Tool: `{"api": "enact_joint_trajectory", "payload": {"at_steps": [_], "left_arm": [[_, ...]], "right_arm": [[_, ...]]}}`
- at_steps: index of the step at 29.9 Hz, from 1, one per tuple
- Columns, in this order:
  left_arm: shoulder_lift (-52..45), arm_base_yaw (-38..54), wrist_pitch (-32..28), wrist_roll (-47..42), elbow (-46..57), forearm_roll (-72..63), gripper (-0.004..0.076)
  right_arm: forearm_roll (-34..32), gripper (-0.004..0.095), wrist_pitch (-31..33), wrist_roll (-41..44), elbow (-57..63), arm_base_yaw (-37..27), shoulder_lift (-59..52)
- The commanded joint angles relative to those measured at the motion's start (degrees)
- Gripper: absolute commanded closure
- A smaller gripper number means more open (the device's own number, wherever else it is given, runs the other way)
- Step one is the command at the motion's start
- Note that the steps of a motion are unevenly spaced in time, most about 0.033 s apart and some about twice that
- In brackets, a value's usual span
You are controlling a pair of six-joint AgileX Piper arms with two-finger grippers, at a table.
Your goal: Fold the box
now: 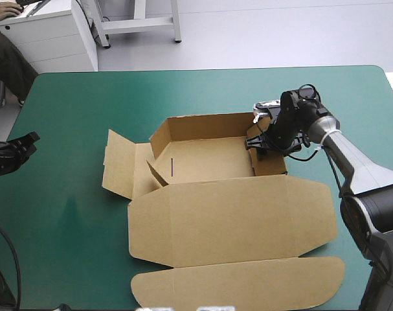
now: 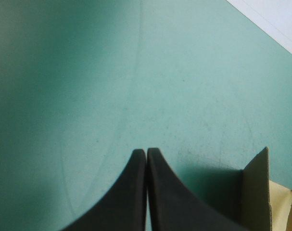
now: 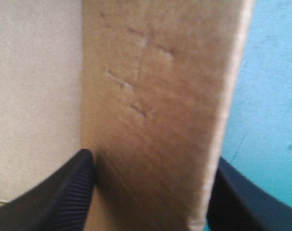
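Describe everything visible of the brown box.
The brown cardboard box sits on the teal-green cover as an open tray: far, left and right walls raised, side flaps splayed left, the lid flat toward the near edge. The right gripper straddles its right wall's middle, black fingers apart; nothing else touches it.

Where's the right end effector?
High view: the right end effector is at the middle of the right side of the brown box, fingers either side of its right wall.

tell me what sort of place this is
Likely a robot test bench: a teal-green table, a half-folded brown box on it, the right gripper straddling one wall, the left gripper parked aside.
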Motion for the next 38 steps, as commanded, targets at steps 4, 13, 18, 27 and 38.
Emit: {"api": "enact_joint_trajectory", "payload": {"at_steps": [4, 13, 18, 27, 38], "left_arm": [[-2.1, -0.1, -0.7, 0.0, -1.5, -2.4, 0.0734], [-2.1, -0.1, -0.3, 0.0, -1.5, -1.2, 0.0734], [-2.1, -0.1, 1.4, 0.0, -1.5, -0.8, 0.0734], [-2.1, -0.1, 2.1, 0.0, -1.5, 4.3, 0.0732], [-2.1, -0.1, 4.2, 0.0, -1.5, 4.1, 0.0272]], "right_arm": [[-0.4, 0.0906, -0.3, 0.2, -1.8, -0.2, -2.9], [-0.3, 0.0908, 6.7, -0.4, -12.8, -0.2, -4.2], [-0.3, 0.0909, 6.7, -1.2, -15.5, -0.2, -9.6], [2.2, 0.0909, 6.7, -1.6, -15.6, -0.2, -19.9], [7.2, 0.0909, 6.7, -1.6, -15.6, -0.2, -22.9]]}}
